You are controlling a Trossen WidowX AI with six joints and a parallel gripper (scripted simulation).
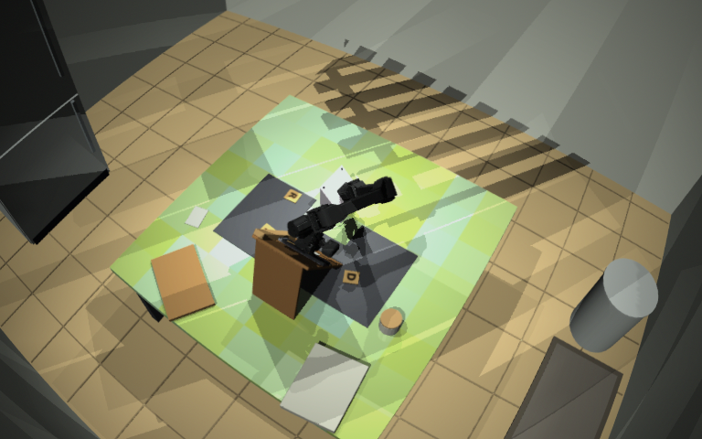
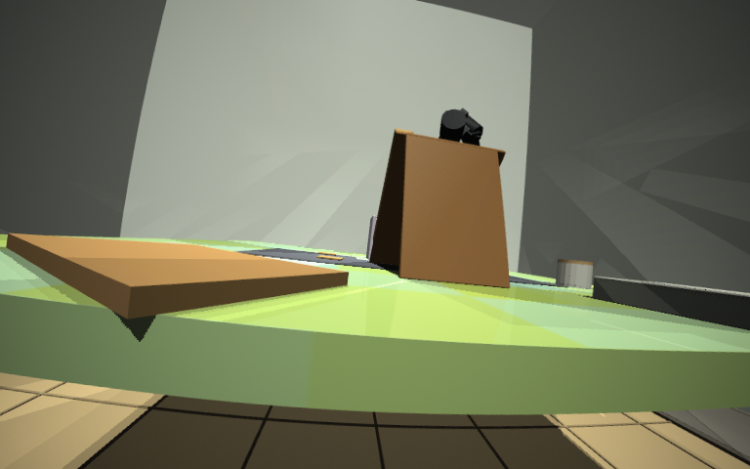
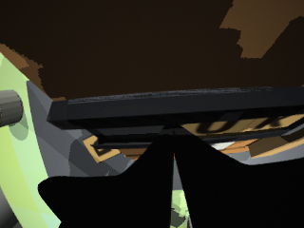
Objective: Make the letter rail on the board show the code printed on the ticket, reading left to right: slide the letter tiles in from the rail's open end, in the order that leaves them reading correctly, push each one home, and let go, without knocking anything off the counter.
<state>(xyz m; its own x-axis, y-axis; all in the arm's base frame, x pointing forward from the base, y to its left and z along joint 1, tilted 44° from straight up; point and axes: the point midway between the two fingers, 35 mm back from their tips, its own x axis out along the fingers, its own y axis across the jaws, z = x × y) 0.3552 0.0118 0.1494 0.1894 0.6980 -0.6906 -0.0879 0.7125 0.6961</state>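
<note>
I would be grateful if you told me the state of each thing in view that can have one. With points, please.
Pincer (image 3: 171, 129): shut.
Tile R (image 1: 292, 195): lying flat, letter up, off the rail.
Tile D (image 1: 351, 277): lying flat, letter up, off the rail.
Board (image 1: 278, 276) (image 2: 454, 212): standing, leaning.
Round tub (image 1: 391, 320) (image 2: 574, 274): upright.

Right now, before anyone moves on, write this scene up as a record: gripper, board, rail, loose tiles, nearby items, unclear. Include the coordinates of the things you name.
gripper (image 3: 171, 129): shut, nothing held, at the rail
board (image 1: 277, 276) (image 2: 453, 210): brown, standing upright on the counter
rail (image 3: 119, 111): dark, holds tiles, seen edge-on
loose tiles: R tile (image 1: 292, 195) and D tile (image 1: 351, 276), on dark mats
nearby items: round tan-topped container (image 1: 391, 319) (image 2: 574, 274)
unclear: full rail lettering; ticket code
</note>
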